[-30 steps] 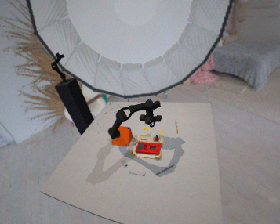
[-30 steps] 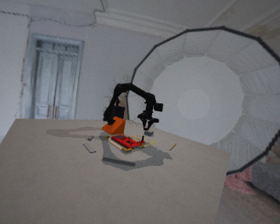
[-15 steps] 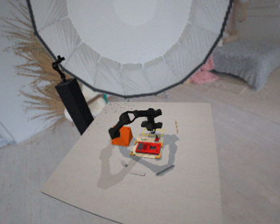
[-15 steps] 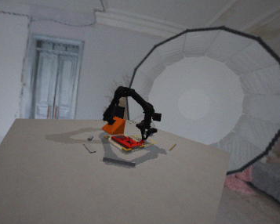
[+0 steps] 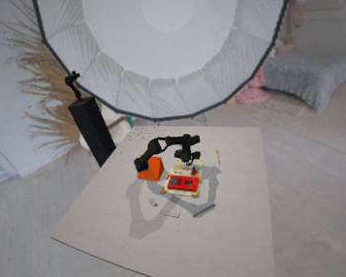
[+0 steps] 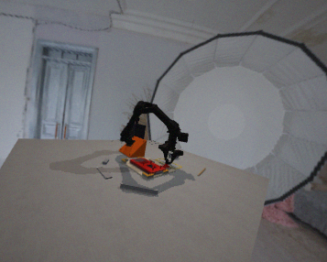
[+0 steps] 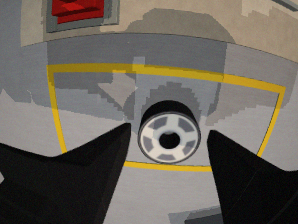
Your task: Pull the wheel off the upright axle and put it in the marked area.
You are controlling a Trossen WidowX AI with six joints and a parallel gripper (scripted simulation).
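The wheel [image 7: 170,125], black with a white spoked face and a dark centre hole, is face up between my fingertips in the wrist view. My gripper [image 5: 189,163] [image 6: 168,161] [image 7: 170,132] is open, with a gap on each side of the wheel. The wheel shows inside the yellow outline of the marked area [image 5: 202,164] [image 7: 252,84], close to the outline's near line. It looks to be at table level; its underside is hidden. The red axle holder [image 5: 194,170] [image 7: 77,9] stands on the tan board beyond the marked area, without the wheel.
A red panel [image 5: 183,183] [image 6: 147,166] lies on the tan board. An orange block [image 5: 150,168] [image 6: 134,147] is by the arm's base. A grey bar [image 5: 204,210] [image 6: 138,190], a wooden stick [image 5: 218,156] [image 6: 201,172] and a small grey piece [image 5: 153,202] [image 6: 105,161] lie around the board.
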